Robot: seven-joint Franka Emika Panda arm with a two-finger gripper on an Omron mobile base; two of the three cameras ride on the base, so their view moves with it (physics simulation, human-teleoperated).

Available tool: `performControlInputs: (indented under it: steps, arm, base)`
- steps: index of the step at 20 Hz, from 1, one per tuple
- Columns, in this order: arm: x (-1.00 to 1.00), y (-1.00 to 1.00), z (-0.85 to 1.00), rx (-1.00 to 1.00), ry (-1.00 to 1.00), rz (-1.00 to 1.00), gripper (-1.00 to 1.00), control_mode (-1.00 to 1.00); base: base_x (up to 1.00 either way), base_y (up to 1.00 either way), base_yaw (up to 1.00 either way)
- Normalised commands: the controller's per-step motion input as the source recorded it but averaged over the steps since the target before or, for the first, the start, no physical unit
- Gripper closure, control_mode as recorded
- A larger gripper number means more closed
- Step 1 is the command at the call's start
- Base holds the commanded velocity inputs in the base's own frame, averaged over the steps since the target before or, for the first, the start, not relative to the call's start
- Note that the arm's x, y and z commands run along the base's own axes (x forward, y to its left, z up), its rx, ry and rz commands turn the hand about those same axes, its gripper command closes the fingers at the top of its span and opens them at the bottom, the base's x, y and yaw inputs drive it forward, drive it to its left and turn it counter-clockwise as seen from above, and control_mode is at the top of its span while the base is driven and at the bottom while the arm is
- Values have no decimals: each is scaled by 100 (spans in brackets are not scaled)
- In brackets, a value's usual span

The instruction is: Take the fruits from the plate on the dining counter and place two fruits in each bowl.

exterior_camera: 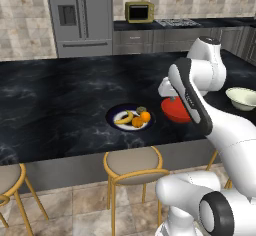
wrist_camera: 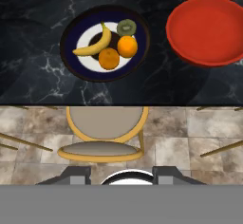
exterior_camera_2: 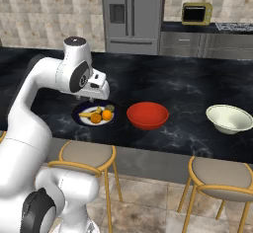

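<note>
Showing no readable writing: plate, red bowl.

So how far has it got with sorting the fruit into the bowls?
Nothing is sorted yet. The banana, two oranges and the green fruit all lie on the plate. The red bowl and the white bowl hold nothing. The arm hangs above the counter's front edge near the plate, carrying nothing that shows. All four fruits remain to be moved, two per bowl.
</note>
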Motion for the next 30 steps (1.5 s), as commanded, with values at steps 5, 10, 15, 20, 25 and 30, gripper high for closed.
performControlInputs:
  steps: [5, 10, 15, 20, 25, 30]
  arm:
    - [-2, 0, 0, 0, 0, 0, -100, -100]
    - [-4, 8, -37, -8, 0, -1, -100, -100]
    - [20, 30, -39, -5, 1, 0, -100, -100]
    - [36, 41, -28, 0, 0, -10, -100, -100]
    - [45, 39, -16, 0, 2, -30, -100, -100]
    - [47, 30, -12, 1, 1, -38, -100, -100]
  base:
    - [0, 0, 0]
    - [0, 0, 0]
    - [0, 0, 0]
    - [0, 0, 0]
    - [0, 0, 0]
    - [0, 0, 0]
